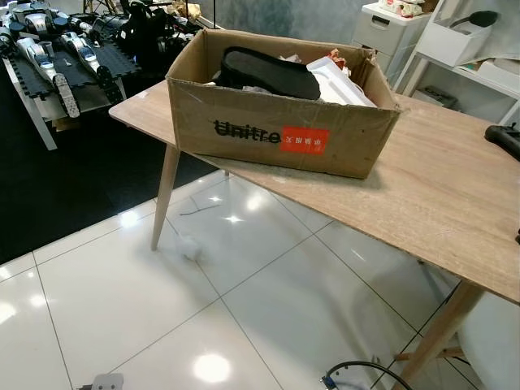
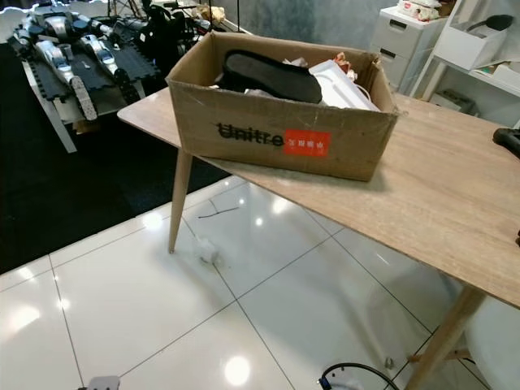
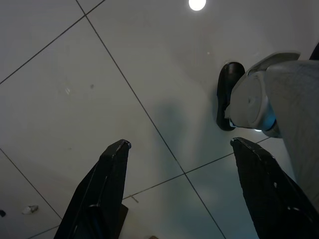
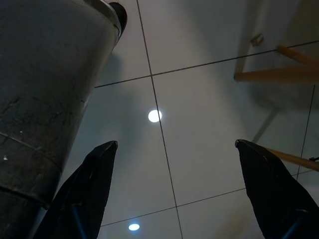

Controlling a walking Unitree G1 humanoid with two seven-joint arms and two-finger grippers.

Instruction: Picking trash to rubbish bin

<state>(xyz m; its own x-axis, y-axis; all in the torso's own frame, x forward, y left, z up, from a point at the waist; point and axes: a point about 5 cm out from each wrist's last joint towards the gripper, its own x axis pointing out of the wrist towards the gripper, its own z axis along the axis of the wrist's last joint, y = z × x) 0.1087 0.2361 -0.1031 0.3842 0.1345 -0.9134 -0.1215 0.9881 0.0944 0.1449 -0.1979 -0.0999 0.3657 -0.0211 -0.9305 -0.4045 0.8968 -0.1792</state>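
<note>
Currently, a small crumpled white scrap [image 1: 188, 246] is seen on the white tiled floor [image 1: 122, 309], just beside the near-left tabletop leg [image 1: 165, 195]; it is judged to be the trash to be collected, though it is too small to be identified. No rubbish bin can be picked out with certainty. A cardboard box [image 1: 280, 134] is set on the wooden tabletop [image 1: 439, 195], loaded with a black item [image 1: 268, 71] and white packaging [image 1: 341, 81].

Both arms are hung idle and pointed at the floor. The left end effector [image 3: 177, 149] is held wide, nothing between its fingers; the right end effector [image 4: 174, 149] is likewise spread wide and empty.

For the step in hand, the scrap should be approached and centred ahead before any bend is started. The tabletop leg should be kept clear of whichever arm is lowered. A light, crumpled piece is likely to be pushed away on glossy tile, so the fingers should be brought down straddling it and closed slowly.

"Unitre" is read in black on the box front, the word standing left of a red label [image 1: 304, 140] whose white characters cannot be made out.
</note>
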